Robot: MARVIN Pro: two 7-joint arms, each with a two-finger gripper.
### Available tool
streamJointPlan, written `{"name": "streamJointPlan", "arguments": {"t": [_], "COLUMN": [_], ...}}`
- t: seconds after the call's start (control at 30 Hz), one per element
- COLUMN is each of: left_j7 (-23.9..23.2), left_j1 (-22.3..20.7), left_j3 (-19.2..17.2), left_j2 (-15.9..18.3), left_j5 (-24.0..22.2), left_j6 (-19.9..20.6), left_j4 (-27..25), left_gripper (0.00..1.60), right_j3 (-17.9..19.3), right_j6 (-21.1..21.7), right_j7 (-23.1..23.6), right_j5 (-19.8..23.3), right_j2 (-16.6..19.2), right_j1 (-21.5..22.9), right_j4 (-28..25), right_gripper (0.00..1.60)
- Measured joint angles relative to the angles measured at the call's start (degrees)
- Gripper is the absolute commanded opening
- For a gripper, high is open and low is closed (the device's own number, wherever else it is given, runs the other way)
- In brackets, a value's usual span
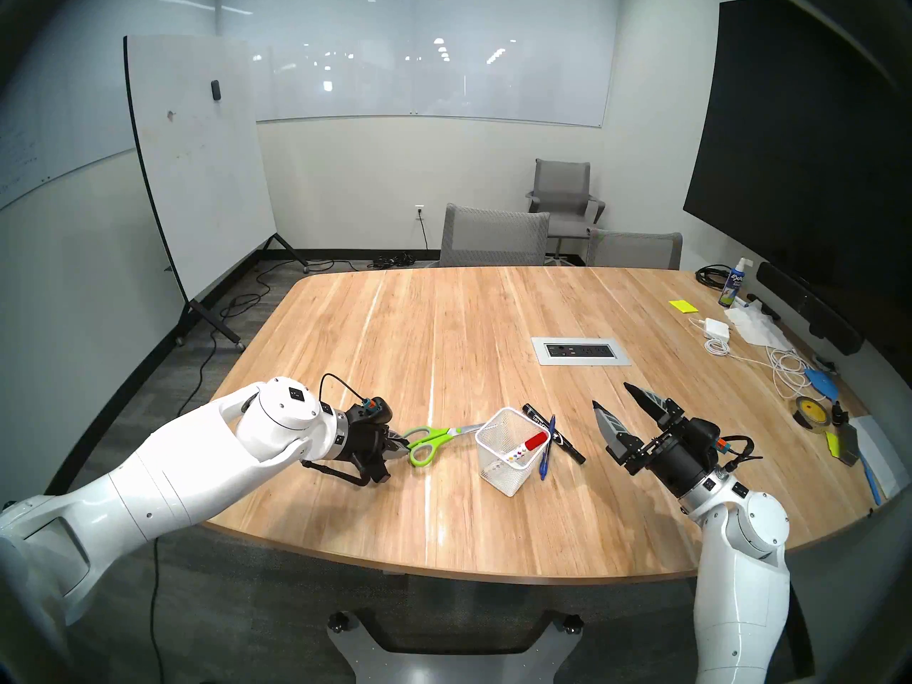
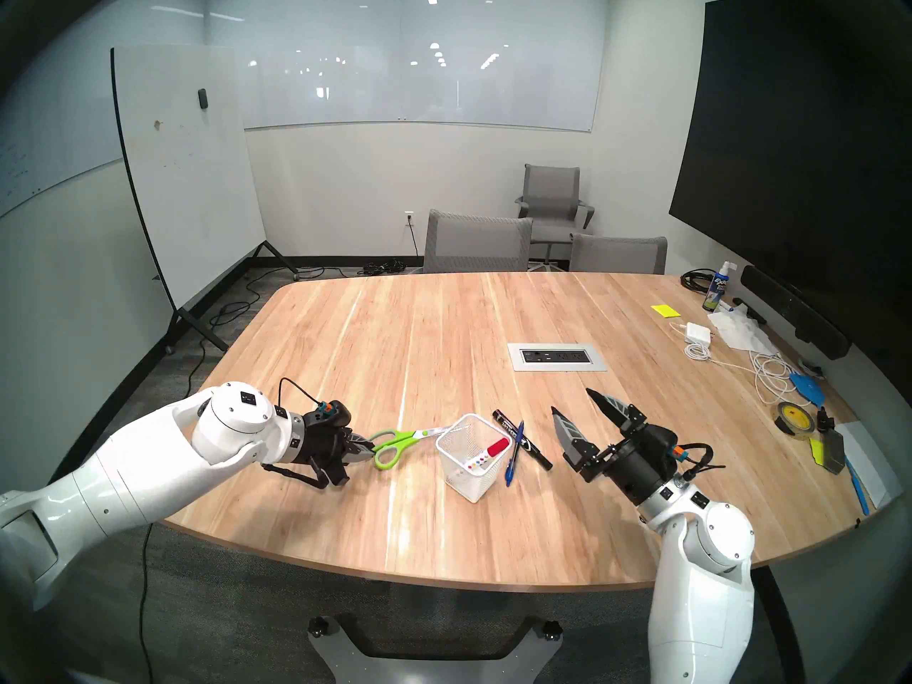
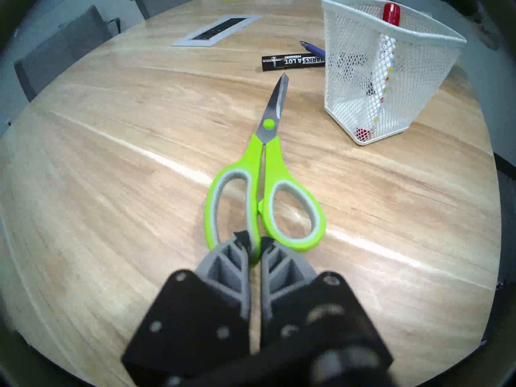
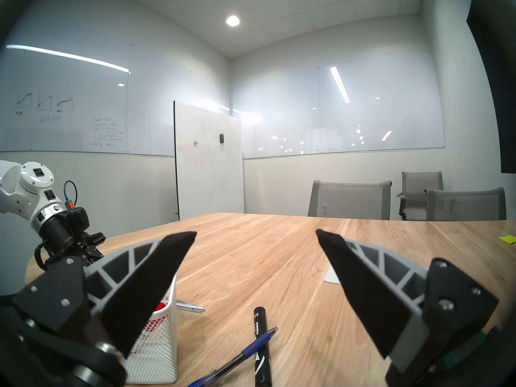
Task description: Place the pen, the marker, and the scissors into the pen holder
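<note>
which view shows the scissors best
The left wrist view: the scissors fill the middle, handles to blade tip, pinched by the left gripper. Both head views show them small. The right wrist view shows only the blade tip.

This is an office meeting room. A large rounded wooden conference table [image 1: 444, 332] fills the middle, with a power and data outlet panel [image 1: 581, 351] set into its top. Grey mesh office chairs [image 1: 493, 236] stand at the far side. Glass whiteboards [image 1: 429, 51] line the far wall, a rolling whiteboard [image 1: 197, 165] stands at the far left, and a big dark wall screen [image 1: 809, 140] hangs on the right. A whiteboard cleaner spray bottle [image 1: 732, 285], sticky notes [image 1: 682, 306] and a charger [image 1: 716, 328] lie at the table's far right.
</note>
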Motion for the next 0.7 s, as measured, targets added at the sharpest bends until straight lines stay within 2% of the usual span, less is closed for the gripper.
{"name": "streamJointPlan", "arguments": {"t": [0.7], "left_j7": [2.86], "left_j1": [2.07], "left_j3": [-5.21], "left_j2": [4.22], "left_j5": [-5.39], "left_j6": [-1.42], "left_j4": [-4.77], "left_gripper": [0.0], "right_j3": [0.13], "right_j6": [0.03], "right_j7": [0.17], "right_j5": [-0.13], "right_j2": [-0.15], "right_j1": [0.08], "right_j4": [0.0], "right_gripper": [1.6]}}
